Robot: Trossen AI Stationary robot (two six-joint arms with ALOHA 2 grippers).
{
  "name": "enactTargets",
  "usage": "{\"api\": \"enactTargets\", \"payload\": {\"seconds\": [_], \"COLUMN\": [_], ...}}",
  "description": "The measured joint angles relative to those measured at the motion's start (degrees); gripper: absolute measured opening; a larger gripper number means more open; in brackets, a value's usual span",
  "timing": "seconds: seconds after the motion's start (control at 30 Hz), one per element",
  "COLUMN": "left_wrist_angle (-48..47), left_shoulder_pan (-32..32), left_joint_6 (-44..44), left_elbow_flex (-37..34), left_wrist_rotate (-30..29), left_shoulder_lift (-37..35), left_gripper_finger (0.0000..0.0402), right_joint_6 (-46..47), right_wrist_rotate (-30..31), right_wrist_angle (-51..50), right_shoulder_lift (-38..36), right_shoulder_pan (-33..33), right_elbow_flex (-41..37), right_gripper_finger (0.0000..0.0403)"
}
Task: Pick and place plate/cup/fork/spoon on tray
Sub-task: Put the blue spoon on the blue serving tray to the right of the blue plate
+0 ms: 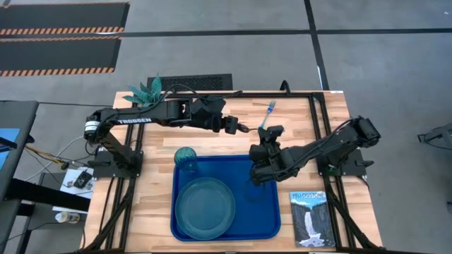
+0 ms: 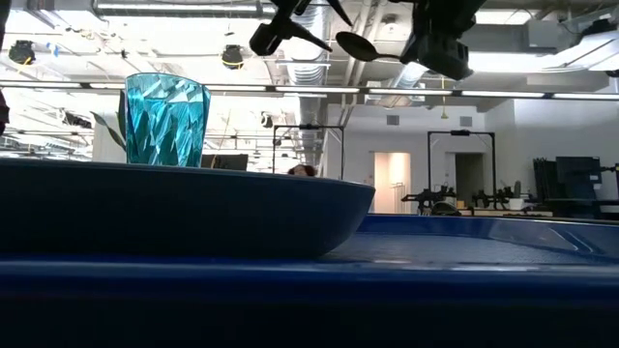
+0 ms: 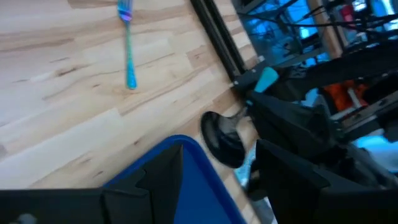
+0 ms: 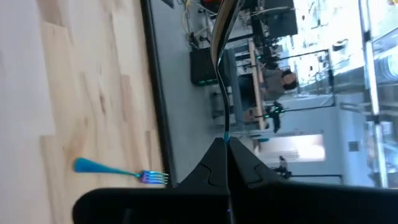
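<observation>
The right gripper point(image 1: 264, 135) pinches the spoon point(image 3: 225, 138) in closed fingers above the surface. The left gripper point(image 1: 244, 128) hovers just beside it, fingers spread; the fork point(image 1: 268, 113) lies nearby.

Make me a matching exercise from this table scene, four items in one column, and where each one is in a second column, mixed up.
Things:
1. plate
2. cup
3. fork
4. spoon

Places:
A. lying on the bare wood, off the tray
B. held in the air by the right gripper
C. standing at the tray's far left corner
D. lying flat in the tray's near left part

Pairs: 1-D, 2-C, 3-A, 4-B
</observation>
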Motion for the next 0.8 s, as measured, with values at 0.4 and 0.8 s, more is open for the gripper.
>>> {"api": "enactTargets", "payload": {"seconds": [0.4, 0.8], "left_wrist_angle": [0.56, 0.7], "left_shoulder_pan": [0.22, 0.24], "left_joint_6": [-0.87, -0.43], "left_elbow_flex": [0.0, 0.02], "left_wrist_rotate": [0.37, 2.18], "left_shoulder_lift": [0.0, 0.0], "left_gripper_finger": [0.019, 0.0111], "right_joint_6": [-7.44, -7.81], "right_wrist_rotate": [2.16, 2.9], "right_wrist_angle": [5.81, 6.18], "right_shoulder_lift": [0.0, -0.02], "right_shoulder_pan": [-0.34, -0.34], "right_elbow_flex": [0.0, 0.0], "right_gripper_finger": [0.0003, 0.0003]}}
